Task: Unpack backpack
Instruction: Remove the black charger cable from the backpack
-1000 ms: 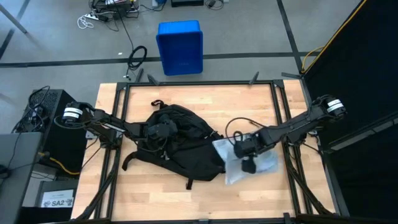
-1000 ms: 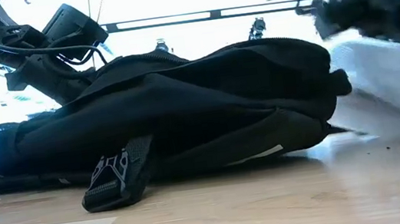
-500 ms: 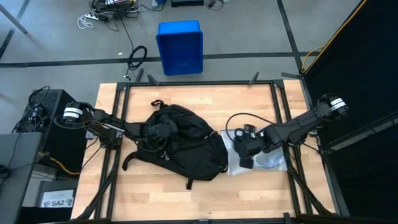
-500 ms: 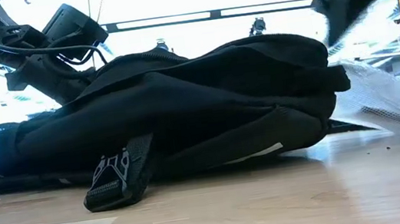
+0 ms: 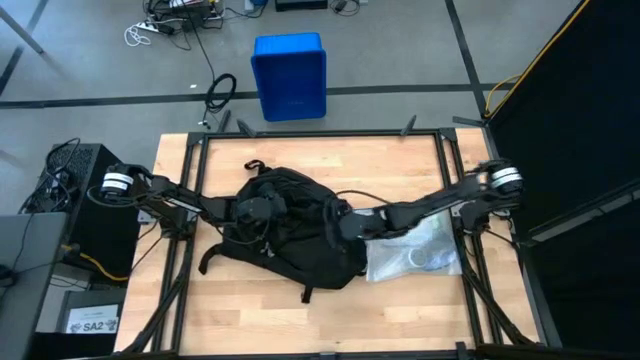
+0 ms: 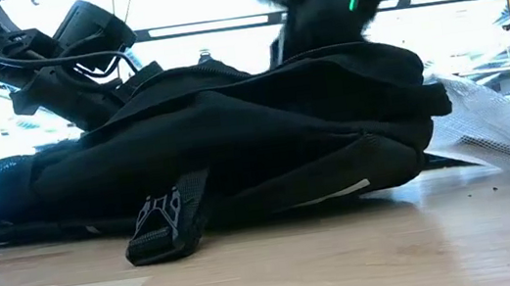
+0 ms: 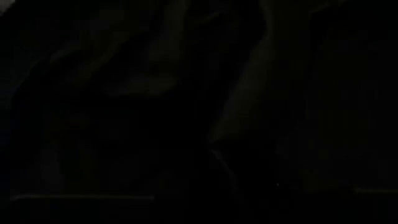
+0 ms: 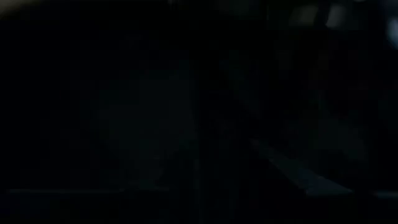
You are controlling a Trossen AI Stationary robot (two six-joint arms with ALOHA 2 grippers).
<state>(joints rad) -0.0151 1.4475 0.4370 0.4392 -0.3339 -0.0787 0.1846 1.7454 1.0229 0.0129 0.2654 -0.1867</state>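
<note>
Neither arm's fingers can be made out, so whether they are clenched or released cannot be told: both wrist views show only dark fabric. The left gripper (image 5: 262, 212) is down on the upper left part of the backpack (image 5: 295, 235), seemingly pressed into the black cloth, with its arm reaching in from the left edge of the tabletop (image 5: 330, 315). The right gripper (image 5: 340, 222) is at the right side of the backpack, at or in the fabric where the pack meets a clear plastic bag (image 5: 415, 255); its arm stretches across from the right edge, passing over that bag. In the low view, nearest the camera, a black strap with a buckle (image 6: 163, 229) hangs down onto the wood. Behind it the backpack lies flat on its side across the middle of the tabletop, a thin white strip showing along its lower edge. The plastic bag lies crumpled just beside the pack at its right end, touching it. Above the pack the left arm comes down on one side and the right arm, blurred, on the other. Farther off, on the floor beyond the tabletop, stands a blue bin (image 5: 289, 75), with cables (image 5: 170, 25) lying near it.
</note>
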